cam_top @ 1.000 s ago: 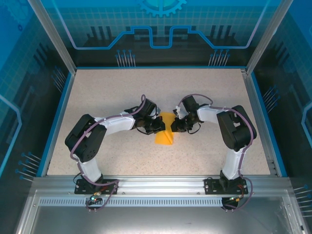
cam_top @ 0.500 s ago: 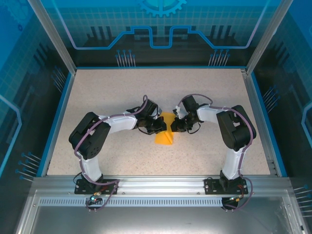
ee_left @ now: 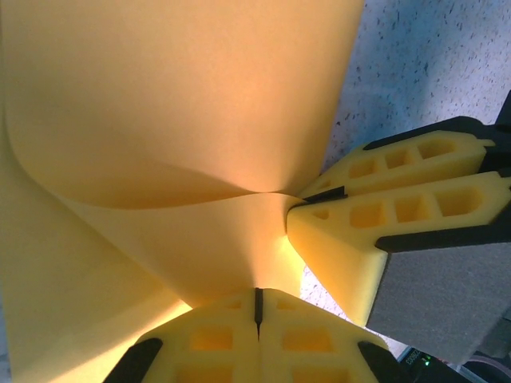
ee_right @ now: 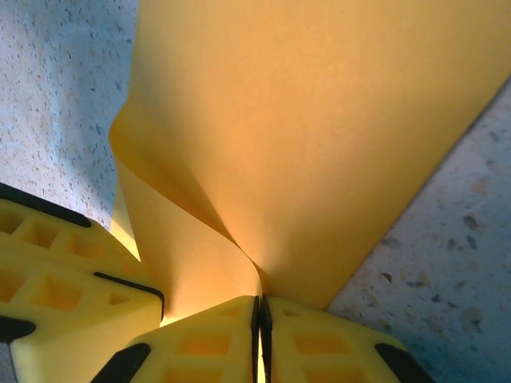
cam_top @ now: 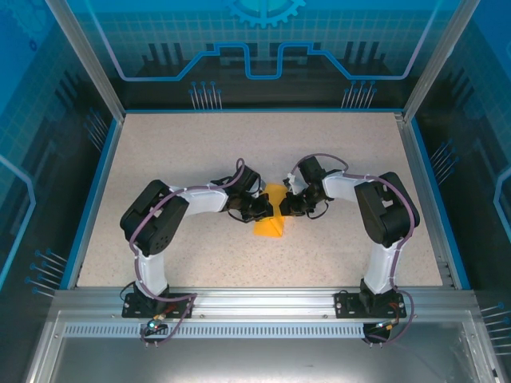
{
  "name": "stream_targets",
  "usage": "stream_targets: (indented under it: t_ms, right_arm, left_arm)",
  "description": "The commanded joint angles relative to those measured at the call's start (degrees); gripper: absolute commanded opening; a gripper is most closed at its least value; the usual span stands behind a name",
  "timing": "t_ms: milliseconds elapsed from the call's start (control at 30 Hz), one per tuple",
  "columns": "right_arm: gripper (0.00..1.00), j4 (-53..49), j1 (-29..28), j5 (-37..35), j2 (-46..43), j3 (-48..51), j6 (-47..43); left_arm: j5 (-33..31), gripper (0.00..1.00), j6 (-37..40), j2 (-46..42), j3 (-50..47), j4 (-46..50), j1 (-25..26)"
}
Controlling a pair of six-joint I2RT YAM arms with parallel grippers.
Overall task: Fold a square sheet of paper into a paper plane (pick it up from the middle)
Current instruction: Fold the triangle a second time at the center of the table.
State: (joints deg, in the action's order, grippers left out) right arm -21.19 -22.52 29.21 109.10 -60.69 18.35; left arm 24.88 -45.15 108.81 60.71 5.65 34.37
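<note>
The left arm has swung its elbow inward since the earlier frame, and the left gripper (cam_top: 261, 209) has crept a little closer to the right gripper (cam_top: 286, 206); the right arm looks unchanged to us. The sheet of paper (cam_top: 269, 227) sits between the two grippers at the middle of the table (cam_top: 200, 144), its near part lying flat and its far part raised and buckled.

The wrist views show us the left pads clenched tight and the right pads still slightly open, with the paper running into the seam, so only the left gripper is pinching an edge of the sheet, tips nearly touching.

We judge this to be an early fold, with one layer lifted and bowed and no dart shape yet. The next move likely calls for both arms carrying the pinched edge over together, evenly, then pressing it down so the crease lands straight and the thin paper neither skews nor tears.

We see no box or tray; the paper rests on the bare table.
</note>
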Motion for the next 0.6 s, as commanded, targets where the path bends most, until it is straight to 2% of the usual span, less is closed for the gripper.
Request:
stream_targets:
  t_ms: [0,167,567]
  right_arm:
    - [0.13,-1.5,-0.4,0.7,-0.7,-1.3,-0.5]
    - [0.12,-1.6,-0.5,1.2,-0.5,-1.7,-0.6]
    - [0.04,-1.3,-0.4,2.3,0.2,-2.3,-0.9]
  left_arm:
    - [0.1,0.0,-0.6,0.7,-0.1,-0.2,0.5]
    - [-0.1,0.0,-0.5,0.7,-0.1,-0.1,0.5]
    - [-0.3,0.0,-0.3,-1.2,-0.3,-0.1,0.5]
